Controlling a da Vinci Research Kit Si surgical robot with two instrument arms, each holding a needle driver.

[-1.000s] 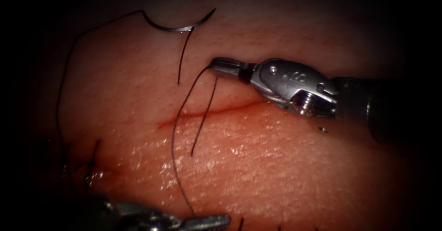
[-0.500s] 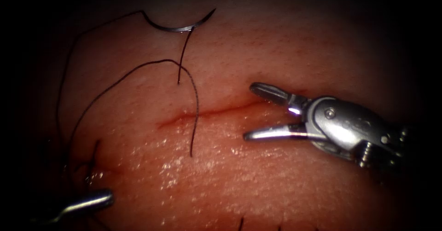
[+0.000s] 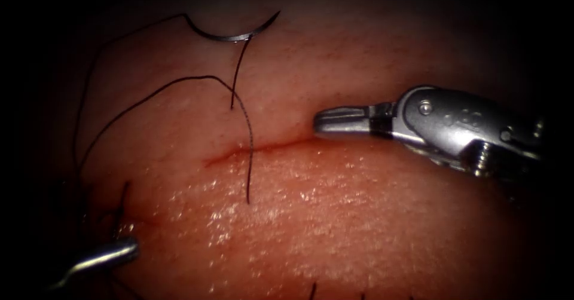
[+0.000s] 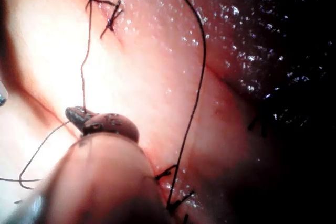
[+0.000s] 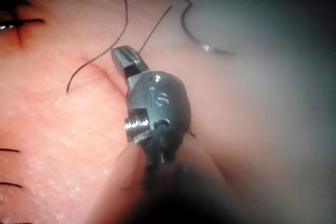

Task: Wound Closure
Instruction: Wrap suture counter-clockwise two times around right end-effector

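The light pools on the middle of the tissue (image 3: pixel 335 216) and dies to black all round the rim, deepest from 9 to 12 o'clock. Wet sparkle runs from the centre toward 6 o'clock. The right tool (image 3: pixel 326 121) glints hard at 3 o'clock, while the left tool (image 3: pixel 113 253) gleams faintly in the gloom at 8 o'clock. The thread (image 3: pixel 248 156) reads dark against lit flesh. The left wrist view glares pale.
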